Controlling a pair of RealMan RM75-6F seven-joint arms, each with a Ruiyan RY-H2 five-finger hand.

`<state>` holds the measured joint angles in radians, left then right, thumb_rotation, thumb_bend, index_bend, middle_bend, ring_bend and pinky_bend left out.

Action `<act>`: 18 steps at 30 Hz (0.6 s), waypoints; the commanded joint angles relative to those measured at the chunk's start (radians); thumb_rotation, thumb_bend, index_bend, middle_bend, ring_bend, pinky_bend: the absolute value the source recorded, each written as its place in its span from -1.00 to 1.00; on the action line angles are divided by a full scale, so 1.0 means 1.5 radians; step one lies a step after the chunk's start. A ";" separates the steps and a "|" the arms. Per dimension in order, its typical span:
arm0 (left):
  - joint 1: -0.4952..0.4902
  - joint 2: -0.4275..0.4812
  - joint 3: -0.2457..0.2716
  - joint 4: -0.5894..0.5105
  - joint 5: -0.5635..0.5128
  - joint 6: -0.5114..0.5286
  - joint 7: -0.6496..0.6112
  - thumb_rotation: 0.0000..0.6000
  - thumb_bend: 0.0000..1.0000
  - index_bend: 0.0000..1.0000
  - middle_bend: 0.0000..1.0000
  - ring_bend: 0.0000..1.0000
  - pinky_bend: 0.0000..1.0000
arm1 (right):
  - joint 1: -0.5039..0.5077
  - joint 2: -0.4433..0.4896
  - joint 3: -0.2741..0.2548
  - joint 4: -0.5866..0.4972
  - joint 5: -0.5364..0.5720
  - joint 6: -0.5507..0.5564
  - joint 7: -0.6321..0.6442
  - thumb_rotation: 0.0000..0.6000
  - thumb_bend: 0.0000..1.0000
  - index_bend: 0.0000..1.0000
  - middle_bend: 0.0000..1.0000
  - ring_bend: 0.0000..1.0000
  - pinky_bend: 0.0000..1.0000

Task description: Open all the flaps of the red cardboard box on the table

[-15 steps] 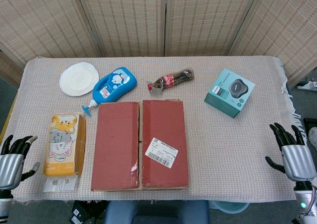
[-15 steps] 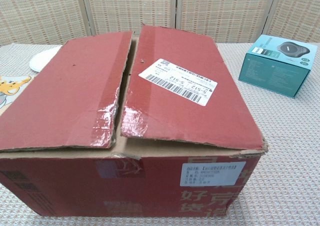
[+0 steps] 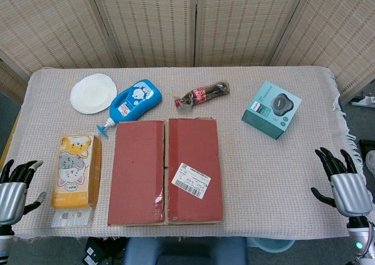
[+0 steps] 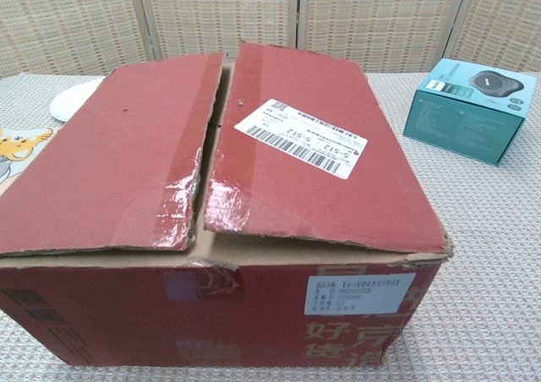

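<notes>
Fingers: spreading apart and empty on both the left hand (image 3: 13, 192) and the right hand (image 3: 345, 186), each hanging at its own table edge. Right hand is drifting slightly lower and nearer than half a second ago; left barely shifting. Red cardboard box (image 3: 166, 171) is sitting mid-table, both top flaps lying shut, untouched. Task is not yet starting.

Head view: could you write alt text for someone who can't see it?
A closed red cardboard box sits mid-table, both top flaps down. The left hand and right hand wait open at the table's near corners, touching nothing.
</notes>
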<state>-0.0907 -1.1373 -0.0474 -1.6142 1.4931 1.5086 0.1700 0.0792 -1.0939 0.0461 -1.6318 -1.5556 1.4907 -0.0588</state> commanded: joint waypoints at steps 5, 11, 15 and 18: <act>0.001 0.008 -0.001 -0.011 0.003 0.005 0.001 1.00 -0.37 -0.62 -0.60 -0.58 -1.00 | 0.030 0.063 -0.005 -0.061 -0.061 -0.015 0.033 1.00 -0.55 -0.86 -0.76 -0.55 -0.97; 0.002 0.014 -0.004 -0.022 0.003 0.008 0.003 1.00 -0.37 -0.62 -0.60 -0.58 -1.00 | 0.097 0.135 0.002 -0.137 -0.135 -0.074 0.057 1.00 -0.55 -0.86 -0.76 -0.55 -0.97; 0.003 0.016 -0.003 -0.028 0.004 0.009 0.005 1.00 -0.37 -0.62 -0.60 -0.58 -1.00 | 0.129 0.157 0.008 -0.170 -0.151 -0.107 0.065 1.00 -0.55 -0.86 -0.76 -0.57 -0.97; 0.004 0.019 -0.003 -0.036 0.002 0.010 0.007 1.00 -0.37 -0.62 -0.60 -0.58 -1.00 | 0.176 0.174 0.021 -0.207 -0.167 -0.156 0.080 1.00 -0.55 -0.85 -0.76 -0.60 -0.97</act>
<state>-0.0853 -1.1102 -0.0518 -1.6655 1.4972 1.5233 0.1797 0.3029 -0.8504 0.0632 -1.9090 -1.7879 1.2977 0.0446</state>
